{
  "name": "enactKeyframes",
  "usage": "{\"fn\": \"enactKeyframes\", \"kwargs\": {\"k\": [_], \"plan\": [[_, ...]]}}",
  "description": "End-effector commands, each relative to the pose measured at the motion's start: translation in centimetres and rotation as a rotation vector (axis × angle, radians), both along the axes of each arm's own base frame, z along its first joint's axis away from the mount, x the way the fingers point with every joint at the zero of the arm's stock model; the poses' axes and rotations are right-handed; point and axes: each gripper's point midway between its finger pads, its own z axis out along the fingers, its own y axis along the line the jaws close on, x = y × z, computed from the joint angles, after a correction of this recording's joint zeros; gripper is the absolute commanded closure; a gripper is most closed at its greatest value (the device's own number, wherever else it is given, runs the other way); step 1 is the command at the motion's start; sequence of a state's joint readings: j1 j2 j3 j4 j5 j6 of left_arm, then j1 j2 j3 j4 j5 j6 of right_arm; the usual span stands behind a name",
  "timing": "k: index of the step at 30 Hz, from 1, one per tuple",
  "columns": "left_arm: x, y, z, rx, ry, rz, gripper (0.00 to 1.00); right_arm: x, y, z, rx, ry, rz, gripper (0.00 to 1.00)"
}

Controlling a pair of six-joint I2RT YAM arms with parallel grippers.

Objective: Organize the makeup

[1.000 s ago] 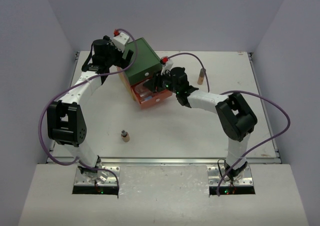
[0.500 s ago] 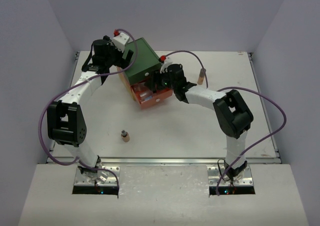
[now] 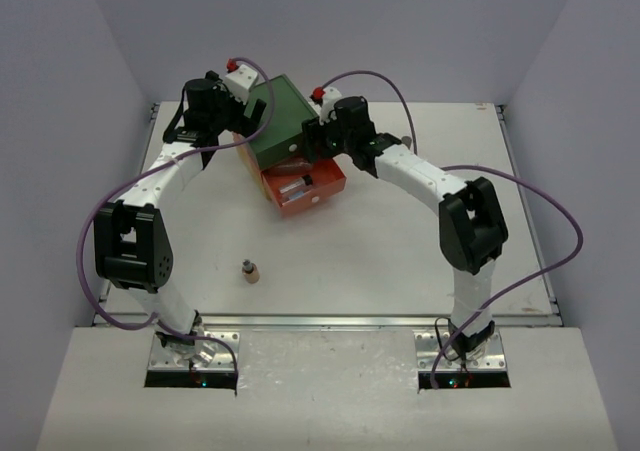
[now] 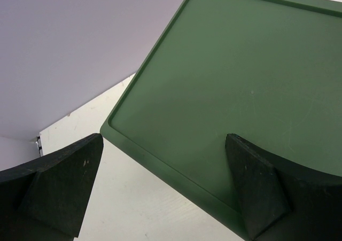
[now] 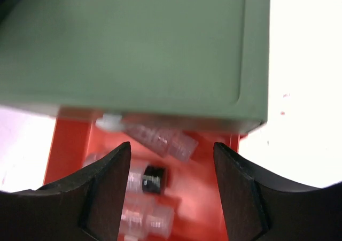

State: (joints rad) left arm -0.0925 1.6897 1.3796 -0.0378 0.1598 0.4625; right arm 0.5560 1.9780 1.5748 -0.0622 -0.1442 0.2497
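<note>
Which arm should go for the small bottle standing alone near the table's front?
Left, probably. Right gripper is open and empty over the orange drawer; left gripper hovers open over the green box edge, free to fetch the bottle.

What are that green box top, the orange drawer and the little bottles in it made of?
Green box top: likely moulded plastic, matte, judging by its raised rim and faint scuffs. Orange drawer: probably similar plastic, smooth, evenly coloured. Little bottles: see-through, so clear plastic or glass; the blur leaves that open.
</note>
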Motion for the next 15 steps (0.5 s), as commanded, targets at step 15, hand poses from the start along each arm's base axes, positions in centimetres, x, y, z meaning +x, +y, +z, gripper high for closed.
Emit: {"fn": "enactKeyframes", "kwargs": {"k": [15], "plan": [[-2.9,0.1,-8.3,0.028,0.288,0.001,0.00,-12.1,-3.7,-1.3,-0.054,0.028,-0.066,0.44]]}}
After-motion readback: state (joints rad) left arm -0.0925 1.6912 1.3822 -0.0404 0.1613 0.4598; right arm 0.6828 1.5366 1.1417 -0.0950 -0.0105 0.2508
